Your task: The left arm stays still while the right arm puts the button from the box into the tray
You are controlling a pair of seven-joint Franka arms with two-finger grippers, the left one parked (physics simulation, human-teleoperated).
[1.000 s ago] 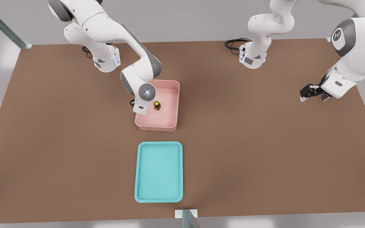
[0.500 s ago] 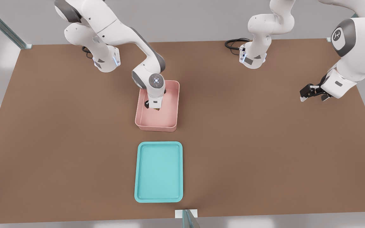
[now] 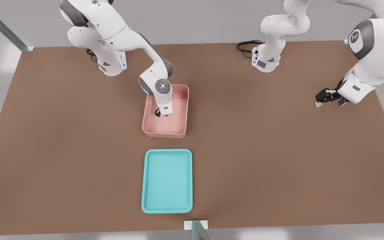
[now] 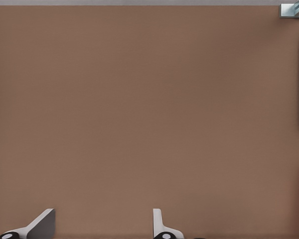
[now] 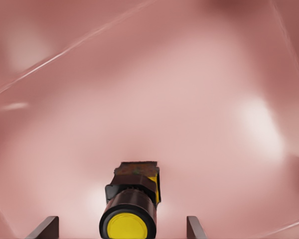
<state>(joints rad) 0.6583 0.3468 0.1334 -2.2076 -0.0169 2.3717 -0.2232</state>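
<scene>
The pink box (image 3: 165, 134) stands mid-table, with the teal tray (image 3: 167, 181) just in front of it. My gripper (image 3: 162, 114) reaches down inside the box, and the wrist hides the button in the front view. In the right wrist view the button (image 5: 132, 211), a yellow cap on a black body, sits on the box floor (image 5: 189, 99). My gripper (image 5: 120, 223) is open around it. One fingertip (image 5: 46, 228) shows on each side of the button, both apart from it.
The brown table (image 3: 262, 160) stretches wide on both sides of the box and tray. The parked arm's gripper (image 3: 327, 97) hangs at the front view's right. Two arm bases and a black cable (image 3: 245, 45) sit along the far edge.
My wrist swung from the box's left wall to above the button, then sank lower into the box. The button, visible a second ago in the front view, is now covered.
</scene>
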